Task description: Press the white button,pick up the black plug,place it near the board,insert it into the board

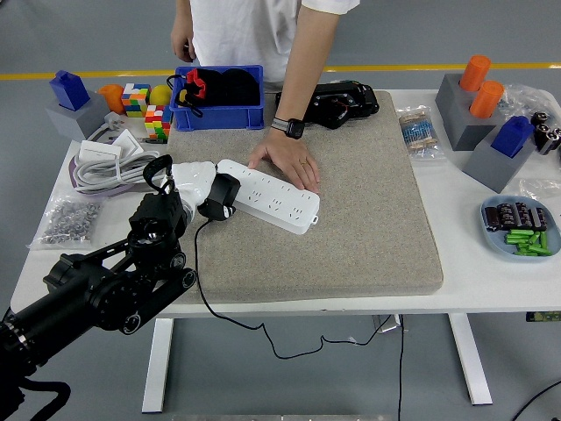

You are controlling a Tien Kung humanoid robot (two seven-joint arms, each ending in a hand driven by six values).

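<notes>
The left hand (195,184) is clamped on the black plug (220,196), holding it against the near-left end of the white power strip (267,194), which lies at an angle on the grey mat (351,219). A person's hand (287,161) rests flat on the strip's far edge and pins it down. The step in hand looks like the insertion, and doing it well means lining the prongs up square with a socket and pushing straight down into the strip, not sideways, so the strip does not slide along the mat. The plug's cord (200,272) trails off the mat's near edge and should stay slack. The prongs are hidden under the plug body and the fingers, so I cannot tell whether they have entered a socket or only touch the strip's face. The white button cannot be made out on the strip. The right arm is out of view.
</notes>
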